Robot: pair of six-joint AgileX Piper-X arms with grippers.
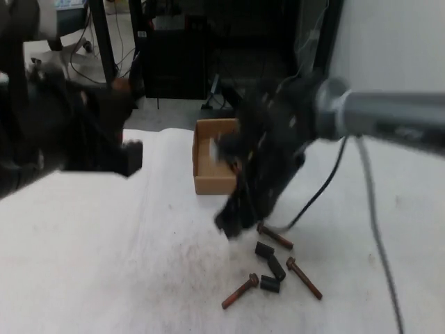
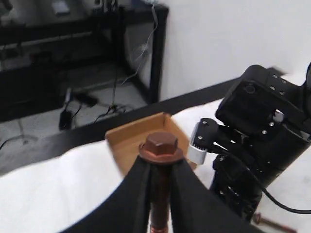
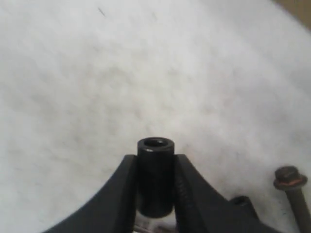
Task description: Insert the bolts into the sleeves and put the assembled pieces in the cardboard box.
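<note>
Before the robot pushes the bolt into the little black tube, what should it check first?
1. The left gripper is shut on the bolt: ok.
2. The right gripper is shut on the sleeve: ok.
3. The sleeve's open end sticks out of the grip: ok.
4. The bolt is lined up with the sleeve's hole: not ok, the two arms are apart.
5. There is room in the cardboard box: ok.
</note>
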